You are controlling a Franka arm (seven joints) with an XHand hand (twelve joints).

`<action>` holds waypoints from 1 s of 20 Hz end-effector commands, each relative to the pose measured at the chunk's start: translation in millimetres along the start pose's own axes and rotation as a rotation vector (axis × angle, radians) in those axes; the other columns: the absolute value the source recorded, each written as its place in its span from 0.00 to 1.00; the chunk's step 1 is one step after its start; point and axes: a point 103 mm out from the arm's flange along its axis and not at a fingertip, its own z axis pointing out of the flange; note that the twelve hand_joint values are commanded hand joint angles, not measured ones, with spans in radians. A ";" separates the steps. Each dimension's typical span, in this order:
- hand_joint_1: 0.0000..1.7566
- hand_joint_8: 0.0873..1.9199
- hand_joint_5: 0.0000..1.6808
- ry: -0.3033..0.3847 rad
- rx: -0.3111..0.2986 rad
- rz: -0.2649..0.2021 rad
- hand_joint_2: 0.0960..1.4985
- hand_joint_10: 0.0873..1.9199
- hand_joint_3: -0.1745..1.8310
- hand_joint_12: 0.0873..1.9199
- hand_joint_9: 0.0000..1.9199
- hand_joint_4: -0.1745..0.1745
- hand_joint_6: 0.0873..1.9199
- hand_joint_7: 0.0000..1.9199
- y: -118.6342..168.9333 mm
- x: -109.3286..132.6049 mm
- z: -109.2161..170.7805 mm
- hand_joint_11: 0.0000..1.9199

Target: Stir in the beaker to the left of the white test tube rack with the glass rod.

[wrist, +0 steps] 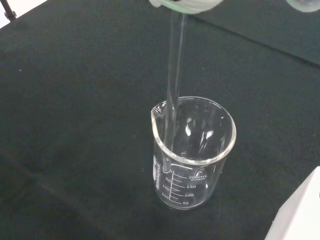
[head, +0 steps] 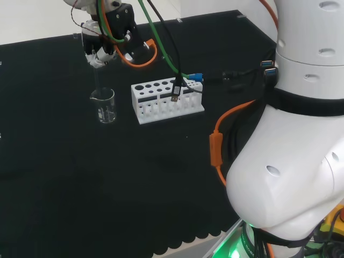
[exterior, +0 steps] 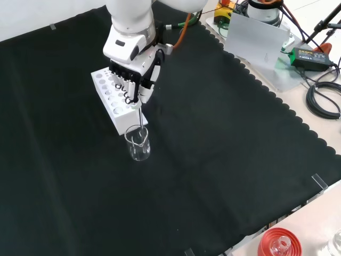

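Observation:
A clear glass beaker (head: 104, 105) (exterior: 138, 143) (wrist: 192, 152) stands upright on the black cloth, just left of the white test tube rack (head: 166, 100) (exterior: 114, 100) in the head view. The hand (head: 102, 43) (exterior: 134, 80) hangs above it, its fingers curled round the top of a glass rod (head: 97, 80) (exterior: 139, 118) (wrist: 174, 70). The rod points almost straight down. Its lower end dips inside the beaker close to the spout side of the rim. I see no liquid in the beaker.
An orange cable loops close by the hand and a green cable (head: 161, 37) hangs over the rack. A red ribbed ring stand (exterior: 279, 244) with glassware sits at the bench's near corner in the front view. A grey box (exterior: 256, 34) and cables lie beyond the cloth's scalloped edge.

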 end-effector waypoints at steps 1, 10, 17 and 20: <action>0.75 0.00 0.76 0.020 0.008 -0.003 0.67 0.23 0.00 0.44 0.86 0.00 0.18 0.84 14.3 -26.2 4.4 0.81; 0.75 0.00 0.76 0.022 0.014 0.036 0.67 0.23 0.00 0.44 0.86 0.00 0.17 0.84 6.8 -57.9 13.1 0.81; 0.75 0.00 0.76 0.015 0.009 0.040 0.67 0.23 0.00 0.44 0.85 0.00 0.18 0.84 -6.2 -58.7 13.6 0.81; 0.75 0.00 0.76 0.013 0.014 0.038 0.67 0.24 0.00 0.44 0.85 0.00 0.18 0.84 -16.2 -49.6 12.6 0.81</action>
